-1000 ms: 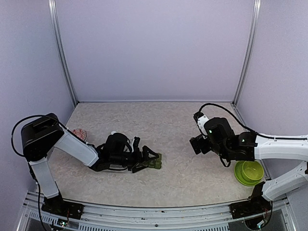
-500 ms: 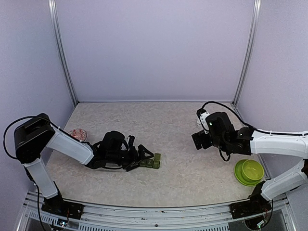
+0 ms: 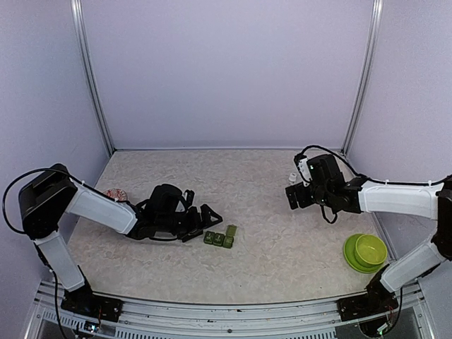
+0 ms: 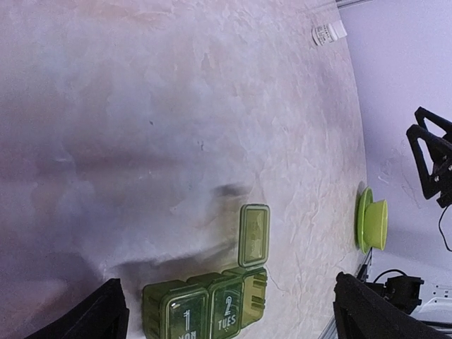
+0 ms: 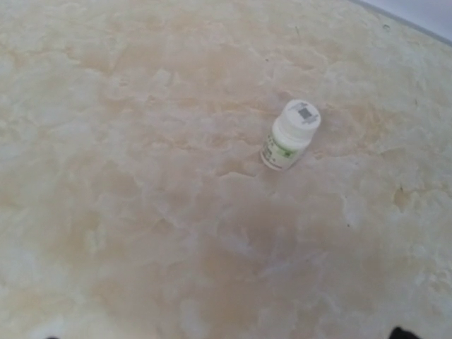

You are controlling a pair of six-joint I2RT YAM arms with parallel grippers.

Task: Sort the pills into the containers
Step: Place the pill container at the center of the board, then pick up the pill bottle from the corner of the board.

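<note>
Low in the middle of the top view, a green pill box [image 3: 220,239] sits on the table [image 3: 247,176], its third lid flipped up beside closed ones marked 1 and 2. Just left of it, the left gripper [image 3: 203,220] lies low with fingers spread wide, holding nothing. At the right, the right gripper [image 3: 291,198] hangs above a small white bottle [image 5: 291,134], fingertips far apart and empty. A green bowl [image 3: 365,252] sits at lower right, a pink dish [image 3: 115,193] at far left.
</note>
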